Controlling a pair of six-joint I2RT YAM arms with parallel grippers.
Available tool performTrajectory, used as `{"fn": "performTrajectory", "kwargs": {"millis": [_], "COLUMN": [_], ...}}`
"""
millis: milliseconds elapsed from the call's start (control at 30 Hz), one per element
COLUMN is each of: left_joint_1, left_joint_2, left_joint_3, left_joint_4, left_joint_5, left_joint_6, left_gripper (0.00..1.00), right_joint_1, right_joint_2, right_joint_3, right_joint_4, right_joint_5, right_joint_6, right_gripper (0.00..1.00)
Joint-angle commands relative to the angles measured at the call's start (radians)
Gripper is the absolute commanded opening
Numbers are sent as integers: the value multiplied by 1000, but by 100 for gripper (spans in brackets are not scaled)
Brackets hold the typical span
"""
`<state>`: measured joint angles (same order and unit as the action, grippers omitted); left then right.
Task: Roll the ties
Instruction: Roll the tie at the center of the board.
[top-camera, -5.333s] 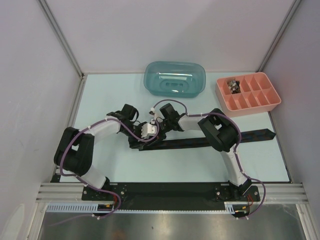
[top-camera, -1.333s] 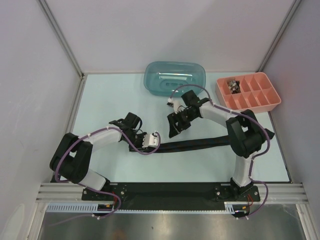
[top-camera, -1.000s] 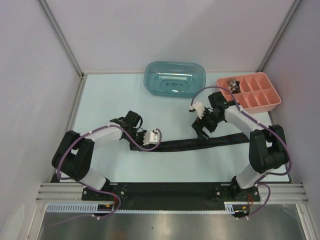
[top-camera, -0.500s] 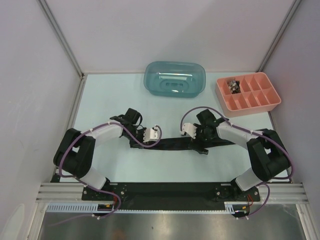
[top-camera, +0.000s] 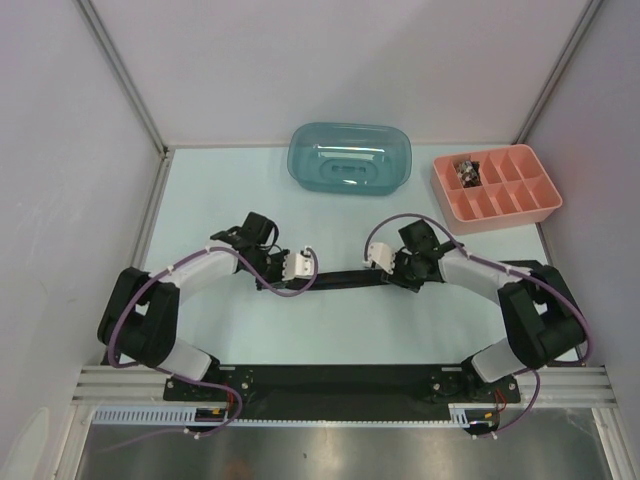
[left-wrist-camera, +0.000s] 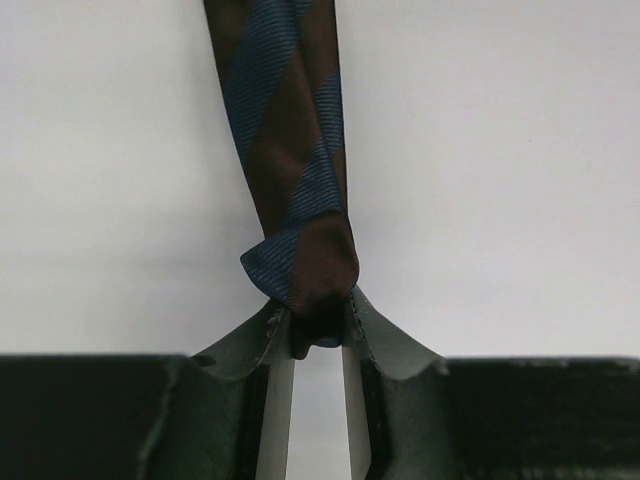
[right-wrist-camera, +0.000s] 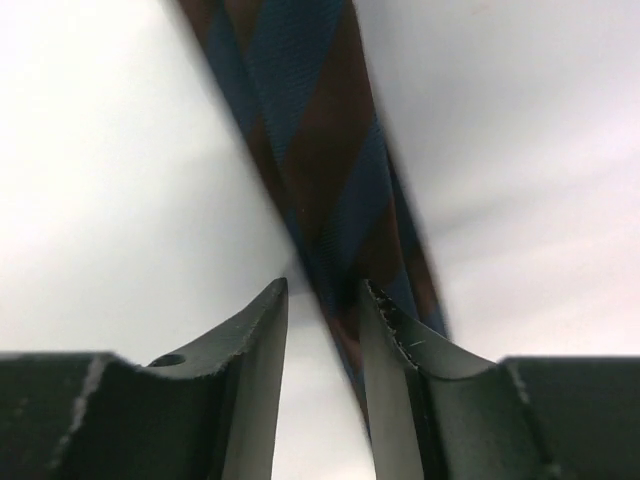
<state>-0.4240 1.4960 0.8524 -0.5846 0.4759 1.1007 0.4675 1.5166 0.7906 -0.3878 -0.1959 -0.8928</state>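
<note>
One tie (top-camera: 340, 281), dark with brown and blue stripes, lies stretched left to right across the middle of the table. My left gripper (top-camera: 268, 284) is at its left end. In the left wrist view the folded tie end (left-wrist-camera: 300, 265) is pinched between the fingers, so the left gripper (left-wrist-camera: 315, 315) is shut on it. My right gripper (top-camera: 405, 283) sits over the tie about mid-length. In the right wrist view the tie (right-wrist-camera: 310, 130) runs between the jaws of the right gripper (right-wrist-camera: 324, 290). It rests against the right finger, with a gap to the left finger.
A teal plastic tub (top-camera: 350, 158) stands at the back centre. A pink compartment tray (top-camera: 497, 187) at the back right holds a small dark item (top-camera: 466, 172) in one cell. Purple cables loop above both wrists. Walls enclose the table on three sides.
The right arm swung to the right onto the tie's middle, and its jaws opened around the tie. The left gripper took hold and shifted slightly, and the tie now lies straighter.
</note>
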Motion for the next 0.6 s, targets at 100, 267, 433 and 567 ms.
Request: {"fn": "performTrajectory", "kwargs": {"millis": [100,267,433,567], "left_joint_1": [8,8,8,8], "left_joint_2": [-25,-10,-6,-10], "left_joint_3": [-41,-46,-39,-44], "left_joint_4": [12,17,14,15], "left_joint_5": [55,50,40,38], "left_joint_6": [68,90,83,74], "left_gripper": [24,24,26,27], "right_joint_1": [7,-10,-33,-32], "right_joint_2": [-91,-79,11,108], "right_joint_3": [-76,33,220,393], "right_joint_4": [-95,-183,-264,-269], "right_joint_5": [-23,-85,-252,-407], "right_joint_6": [-89,-54,191,480], "right_gripper": [39,80,78,70]}}
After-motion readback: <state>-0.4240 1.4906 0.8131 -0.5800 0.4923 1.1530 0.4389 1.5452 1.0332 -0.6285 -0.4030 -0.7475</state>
